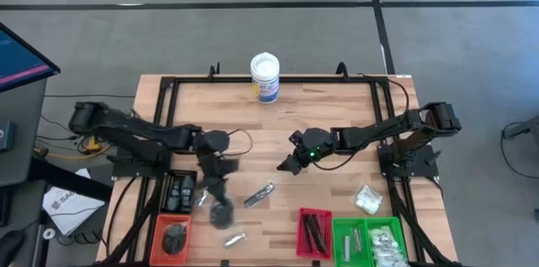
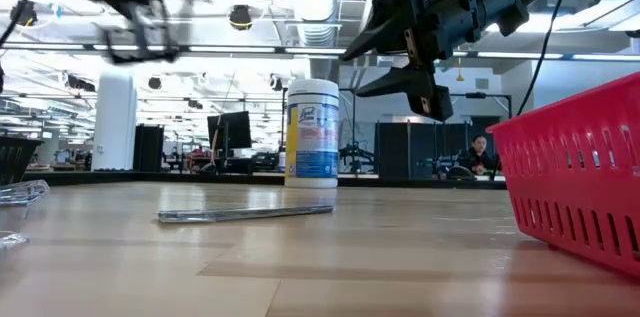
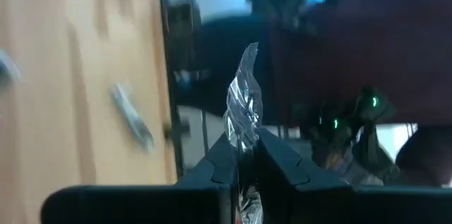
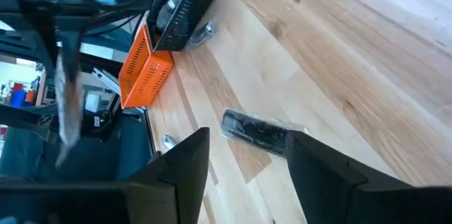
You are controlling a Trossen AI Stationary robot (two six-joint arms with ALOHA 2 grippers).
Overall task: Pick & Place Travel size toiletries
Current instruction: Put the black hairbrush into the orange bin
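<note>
My left gripper pinches a silvery sachet; my right gripper stands open. Trays at lower frame hold some toiletries, 4 loose packets remain

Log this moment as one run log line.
left gripper: shut on silvery sachet | right gripper: open, empty, above black packet

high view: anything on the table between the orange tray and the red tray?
Yes. A small silvery packet lies on the wood between the orange tray and the red tray, nearer the orange one; otherwise bare.
</note>
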